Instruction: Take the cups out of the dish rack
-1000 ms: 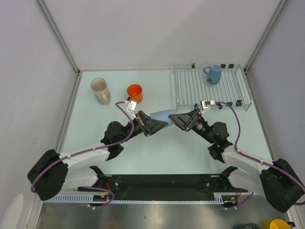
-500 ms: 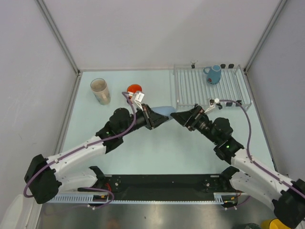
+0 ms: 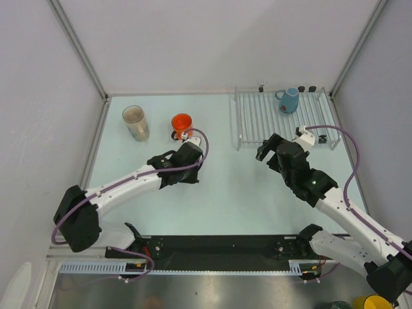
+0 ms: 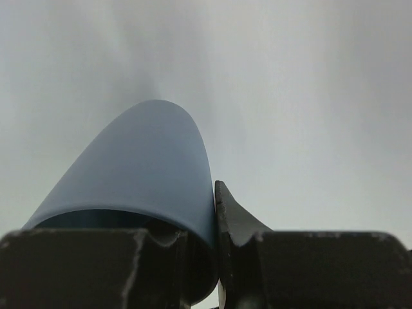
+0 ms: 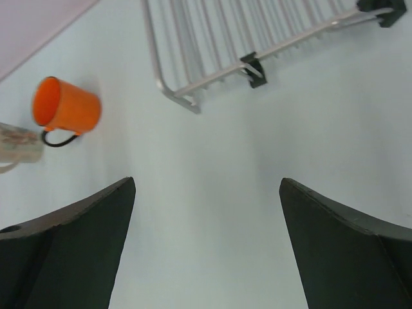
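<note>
The two arms have parted since a second ago, when both tips met over the middle of the tabletop [image 3: 225, 193] with the light-blue cup [image 4: 145, 164] between them. That cup has gone with the left arm. The left pincer [image 4: 205, 239] pinches its wall, one finger inside the mouth and the other pressed against the outside, and the cup points away from the wrist camera toward a plain grey blur. From above the cup can no longer be seen, since the left wrist now covers it. The left pincer has swung down and to the left and sits just in front of the orange mug [image 3: 182, 122]. The beige tumbler [image 3: 135, 122] stands where it stood before, to the left of the orange mug, both on the bare tabletop. The right pincer [image 5: 206, 241] has let go and drawn back to the right. Its fingers are spread wide with nothing between them, over the tabletop near the front left corner of the dish rack [image 3: 254, 119]. The rack has not moved, and the teal-blue mug [image 3: 289, 100] remains in it at the back, handle to the left.
</note>
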You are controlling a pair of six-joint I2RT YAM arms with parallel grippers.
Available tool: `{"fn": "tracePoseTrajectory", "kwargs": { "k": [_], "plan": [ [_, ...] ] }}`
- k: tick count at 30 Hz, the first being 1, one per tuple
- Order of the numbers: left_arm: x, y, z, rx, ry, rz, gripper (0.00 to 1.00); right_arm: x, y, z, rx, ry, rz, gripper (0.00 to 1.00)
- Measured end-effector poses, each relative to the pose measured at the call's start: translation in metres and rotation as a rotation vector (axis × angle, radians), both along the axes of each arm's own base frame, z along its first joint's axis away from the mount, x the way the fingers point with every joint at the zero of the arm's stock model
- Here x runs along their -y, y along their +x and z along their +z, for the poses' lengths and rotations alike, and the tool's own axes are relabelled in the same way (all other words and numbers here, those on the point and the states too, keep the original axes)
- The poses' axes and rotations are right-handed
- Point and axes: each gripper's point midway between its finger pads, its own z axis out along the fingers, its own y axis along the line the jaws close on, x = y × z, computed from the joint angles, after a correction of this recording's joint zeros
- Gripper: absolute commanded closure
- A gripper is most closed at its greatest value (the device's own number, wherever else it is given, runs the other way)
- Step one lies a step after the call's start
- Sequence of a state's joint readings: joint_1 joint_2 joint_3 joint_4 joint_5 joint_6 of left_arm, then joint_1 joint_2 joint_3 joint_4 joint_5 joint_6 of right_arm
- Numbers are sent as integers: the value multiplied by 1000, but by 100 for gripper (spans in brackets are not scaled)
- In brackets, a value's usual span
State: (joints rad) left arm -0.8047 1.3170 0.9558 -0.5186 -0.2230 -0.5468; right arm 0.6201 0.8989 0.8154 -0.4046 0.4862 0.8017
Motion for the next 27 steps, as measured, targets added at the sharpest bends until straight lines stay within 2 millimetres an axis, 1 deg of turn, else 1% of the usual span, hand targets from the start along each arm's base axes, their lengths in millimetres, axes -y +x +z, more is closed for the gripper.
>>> {"fn": "tracePoseTrajectory", "kwargs": {
  "k": [1, 3, 5, 7, 11, 16, 23, 24, 26, 27],
  "plan": [
    [-7, -5, -13, -39, 56, 0, 99, 4, -2, -8, -26, -29, -10, 0],
    [-21, -14, -33, -109, 152, 0, 100, 10, -4, -15, -52, -63, -23, 0],
    [-30, -19, -44, -151, 212, 2, 100, 13, -5, -17, -58, -77, -32, 0],
    [-34, -23, -50, -182, 253, -2, 100, 14, -5, -18, -61, -84, -37, 0],
    [-33, -23, -56, -210, 278, -5, 100, 15, -6, -22, -67, -93, -38, 0],
    [-25, -26, -66, -271, 287, -37, 100, 14, -5, -29, -87, -112, -34, 0],
    [-13, -27, -66, -322, 280, -82, 99, 13, -4, -37, -110, -128, -30, 0],
    [-12, -27, -67, -328, 281, -87, 98, 13, -4, -39, -114, -130, -29, 0],
    [-10, -26, -67, -339, 285, -92, 89, 12, -3, -42, -122, -135, -27, 0],
    [-9, -26, -67, -342, 284, -94, 81, 12, -3, -43, -124, -137, -26, 0]
  ]
}}
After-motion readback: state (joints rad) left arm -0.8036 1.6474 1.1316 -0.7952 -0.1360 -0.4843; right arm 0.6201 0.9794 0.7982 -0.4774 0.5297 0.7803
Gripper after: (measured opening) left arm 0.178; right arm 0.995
